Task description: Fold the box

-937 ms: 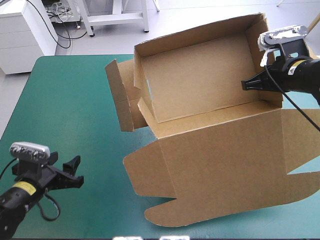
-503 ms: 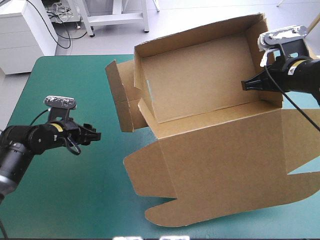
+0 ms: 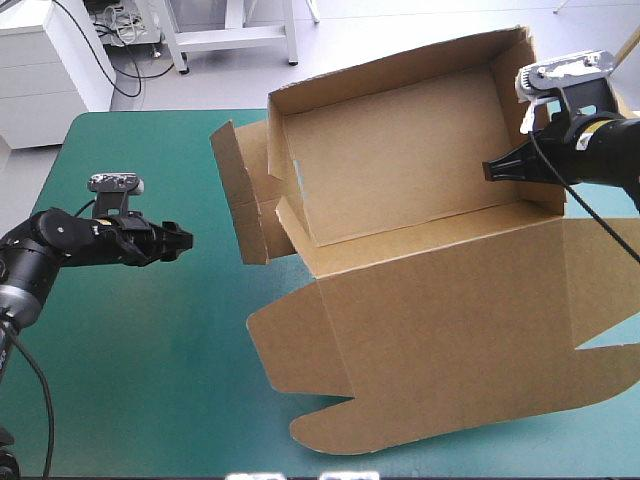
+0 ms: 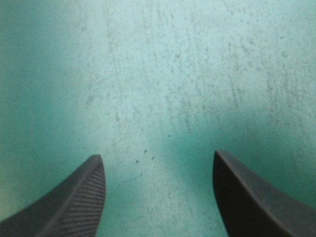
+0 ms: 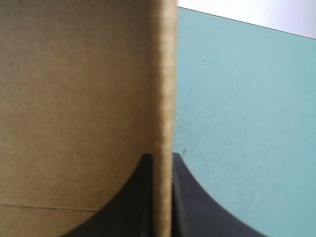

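Note:
The brown box (image 3: 400,165) stands as an open tray at the table's far right, with walls raised and its lid (image 3: 450,330) flat toward the near edge. A loose side flap (image 3: 243,195) sticks out at the tray's left end. My right gripper (image 3: 492,170) is shut on the tray's right wall, and the board's edge (image 5: 164,113) runs between its fingers. Left of the flap and apart from it, my left gripper (image 3: 182,240) is open over bare teal-green cover (image 4: 163,89) with nothing between its fingers.
The teal-green cover (image 3: 140,340) lies bare over the table's left half. White furniture (image 3: 50,65) and a white frame (image 3: 235,35) stand beyond the far edge. The lid reaches close to the near and right edges.
My left arm has swung up from the near left corner toward the box's side flap. The right gripper and the box have stayed put.

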